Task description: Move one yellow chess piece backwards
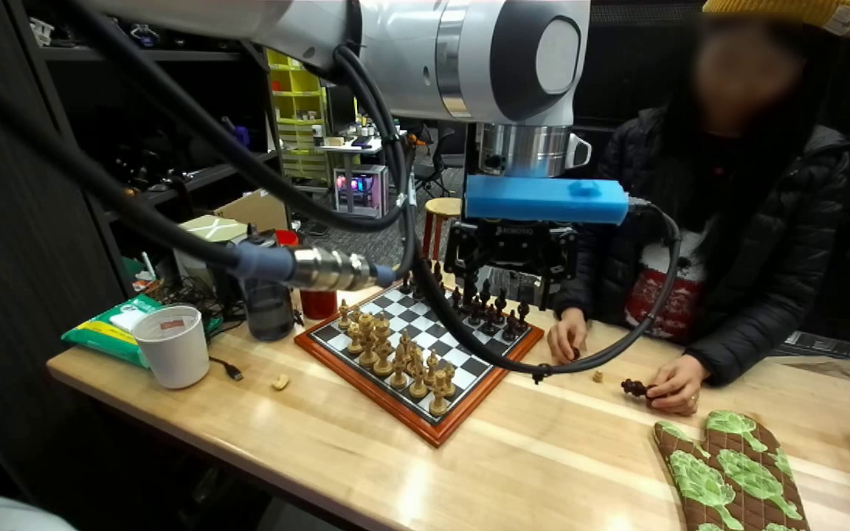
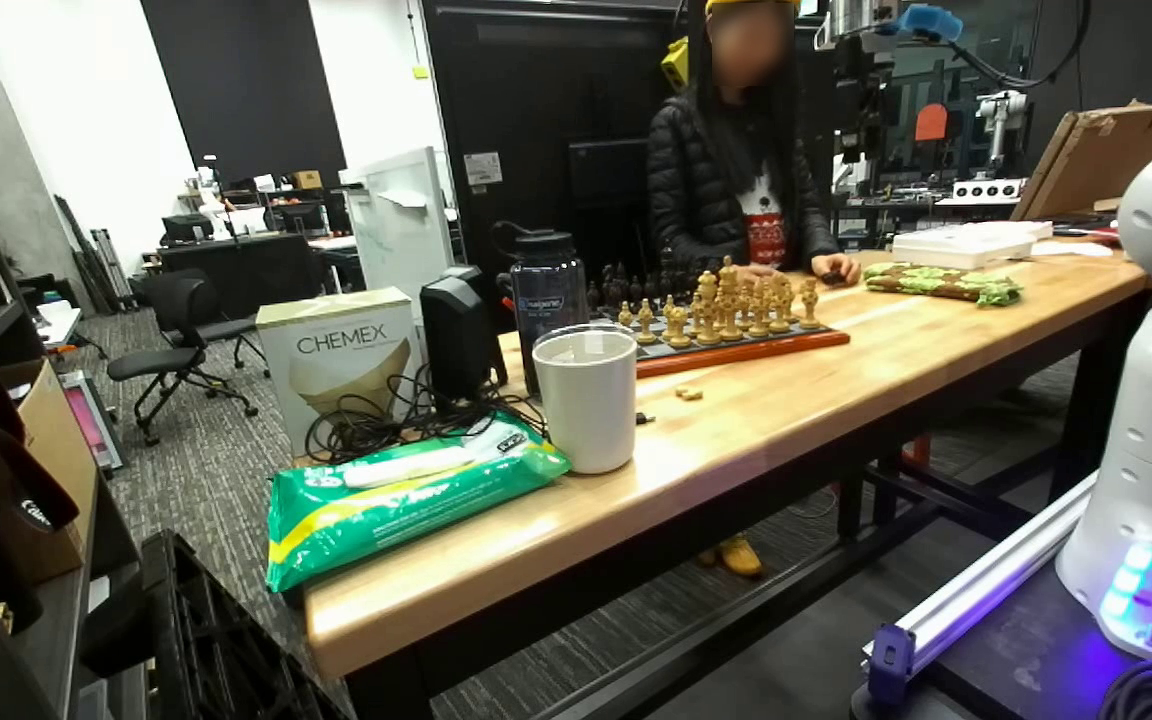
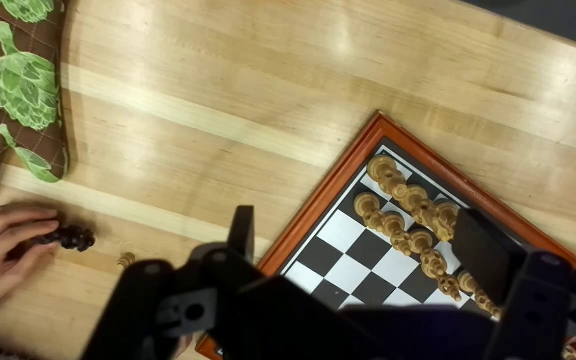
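Several yellow chess pieces [image 1: 368, 346] stand in rows at the near side of the chessboard [image 1: 366, 391]. They show too in an exterior view [image 2: 704, 308] and in the wrist view [image 3: 432, 260], where one finger hides some. Dark chess pieces [image 1: 499, 304] stand at the board's far side; the wrist view hides them behind the gripper. A small yellow piece [image 1: 598, 376] is on the table beside the board, also in the wrist view [image 3: 126, 259]. My gripper [image 1: 508, 290] is open and empty, above the board; its fingers are wide apart in the wrist view [image 3: 363, 237].
A person's hand [image 1: 676, 387] rests on the table by the board, holding a dark piece [image 3: 74, 238]. A patterned oven mitt [image 1: 731, 468] lies nearby. A white cup [image 2: 586, 405], a dark bottle [image 2: 546, 290] and a green packet [image 2: 406, 490] stand or lie beyond the board's opposite side.
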`<action>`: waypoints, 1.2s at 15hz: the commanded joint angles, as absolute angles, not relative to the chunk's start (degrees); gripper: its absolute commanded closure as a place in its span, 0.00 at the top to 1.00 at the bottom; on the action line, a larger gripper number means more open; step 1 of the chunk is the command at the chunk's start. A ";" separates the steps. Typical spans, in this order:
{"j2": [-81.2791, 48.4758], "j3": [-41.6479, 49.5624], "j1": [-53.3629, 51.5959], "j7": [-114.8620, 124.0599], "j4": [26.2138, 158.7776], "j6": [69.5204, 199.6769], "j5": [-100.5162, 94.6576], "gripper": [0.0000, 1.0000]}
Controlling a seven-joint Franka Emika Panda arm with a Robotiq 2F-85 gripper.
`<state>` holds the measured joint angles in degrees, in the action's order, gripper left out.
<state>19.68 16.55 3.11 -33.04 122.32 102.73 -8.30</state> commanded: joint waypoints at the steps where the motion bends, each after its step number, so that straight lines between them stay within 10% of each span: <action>1: 19.52 15.61 4.21 -33.36 122.15 102.60 -7.93 1.00; 18: 16.03 12.80 4.33 -24.41 124.23 107.44 -6.26 1.00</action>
<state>16.09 14.15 3.15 -27.13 123.21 105.73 -6.67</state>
